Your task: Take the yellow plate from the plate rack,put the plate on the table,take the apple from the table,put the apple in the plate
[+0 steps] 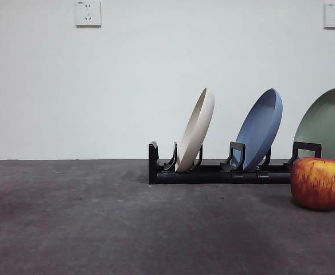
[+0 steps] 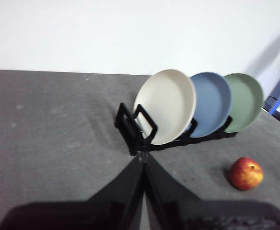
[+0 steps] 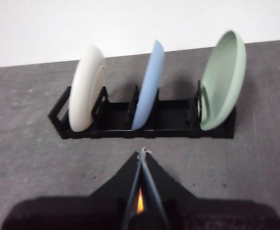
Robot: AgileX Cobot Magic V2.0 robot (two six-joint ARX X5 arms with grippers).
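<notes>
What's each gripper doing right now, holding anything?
Left gripper: closed, holding nothing, short of the plate rack.
Right gripper: closed, holding nothing, short of the rack.

Matt plates, black plastic rack, speckled table

The cream plate (image 1: 197, 129), blue plate (image 1: 261, 128) and green plate (image 1: 327, 122) all look smooth and matt, with only a soft sheen along their rims. The rack (image 1: 213, 172) looks like black moulded plastic with a faint gloss on its edges. The table (image 1: 87, 223) is dark grey, matt and finely speckled, slightly rough in look. The apple (image 1: 319, 183) has streaked skin with a dull shine.
</notes>
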